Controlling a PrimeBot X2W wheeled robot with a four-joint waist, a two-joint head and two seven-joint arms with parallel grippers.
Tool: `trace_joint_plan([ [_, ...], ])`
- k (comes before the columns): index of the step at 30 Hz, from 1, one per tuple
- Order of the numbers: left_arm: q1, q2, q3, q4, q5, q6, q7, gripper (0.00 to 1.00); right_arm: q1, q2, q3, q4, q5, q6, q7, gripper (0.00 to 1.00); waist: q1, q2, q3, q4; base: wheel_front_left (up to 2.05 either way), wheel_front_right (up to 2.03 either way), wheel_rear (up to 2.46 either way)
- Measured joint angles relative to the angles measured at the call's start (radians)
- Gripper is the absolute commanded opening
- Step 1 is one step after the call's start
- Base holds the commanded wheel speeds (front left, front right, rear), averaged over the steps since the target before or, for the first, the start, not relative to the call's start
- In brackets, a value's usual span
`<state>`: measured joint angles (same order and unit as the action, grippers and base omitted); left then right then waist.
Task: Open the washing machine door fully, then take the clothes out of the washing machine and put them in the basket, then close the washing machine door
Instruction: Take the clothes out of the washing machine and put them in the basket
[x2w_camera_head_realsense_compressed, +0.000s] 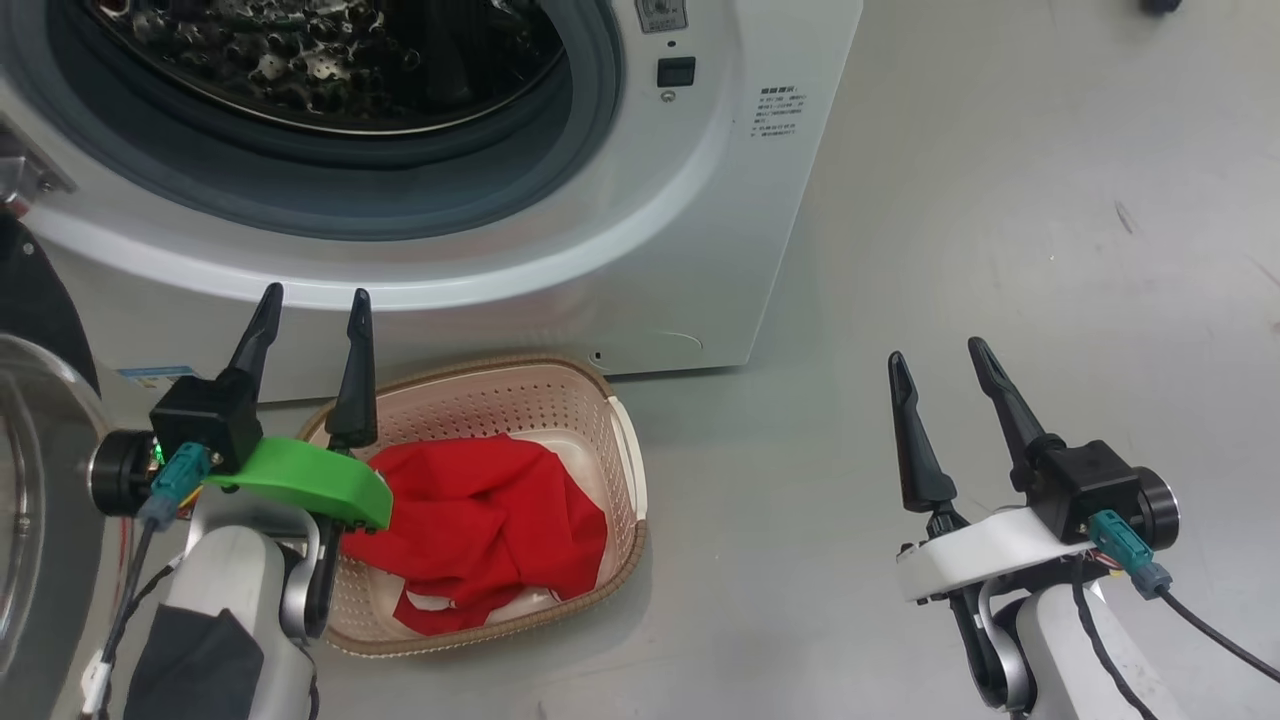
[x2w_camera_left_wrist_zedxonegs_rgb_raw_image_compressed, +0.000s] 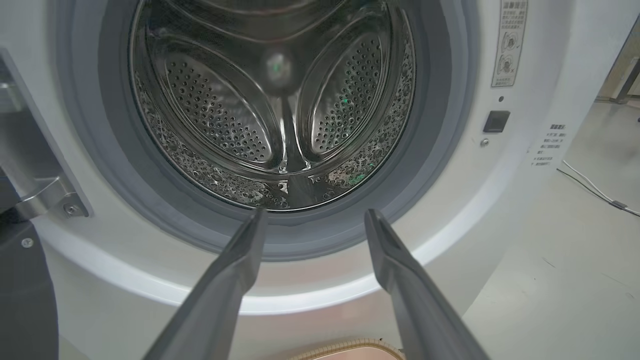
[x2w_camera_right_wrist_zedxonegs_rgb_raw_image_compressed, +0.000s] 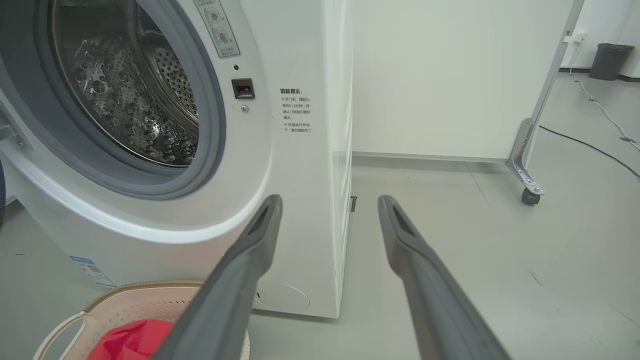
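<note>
Beneath the wide-spread left gripper (x2w_camera_head_realsense_compressed: 315, 293), clothes (x2w_camera_head_realsense_compressed: 480, 520) lie in the basket (x2w_camera_head_realsense_compressed: 500, 400), apparently untouched.

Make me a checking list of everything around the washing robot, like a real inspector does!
Surface: grey floor, smooth, with a few faint scuffs.
Job's things: washing machine with its washing machine door swung open at the left; the drum looks empty; the red clothes lie in the basket in front of the machine.
Clutter: nothing seen.
Grippers: left gripper open, over the basket's left edge, holding nothing; right gripper open over the floor, holding nothing.
Cables: dark cable lying across the floor.
Surroundings: white partition on a castor; dark bin far behind.
</note>
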<state>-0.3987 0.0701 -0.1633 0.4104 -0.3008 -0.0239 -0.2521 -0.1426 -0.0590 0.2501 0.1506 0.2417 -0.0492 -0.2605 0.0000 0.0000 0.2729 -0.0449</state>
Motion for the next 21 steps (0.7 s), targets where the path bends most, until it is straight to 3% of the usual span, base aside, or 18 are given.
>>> trace_joint_plan([
  [21, 0.274, 0.016, -0.019, -0.156, 0.039, 0.050, 0.003, 1.00, 0.140, 0.002, -0.041, 0.007, -0.002, 0.002, 0.000, 1.00, 0.0000, 0.0000, -0.182, 0.015, 0.00, 0.00, 0.00],
])
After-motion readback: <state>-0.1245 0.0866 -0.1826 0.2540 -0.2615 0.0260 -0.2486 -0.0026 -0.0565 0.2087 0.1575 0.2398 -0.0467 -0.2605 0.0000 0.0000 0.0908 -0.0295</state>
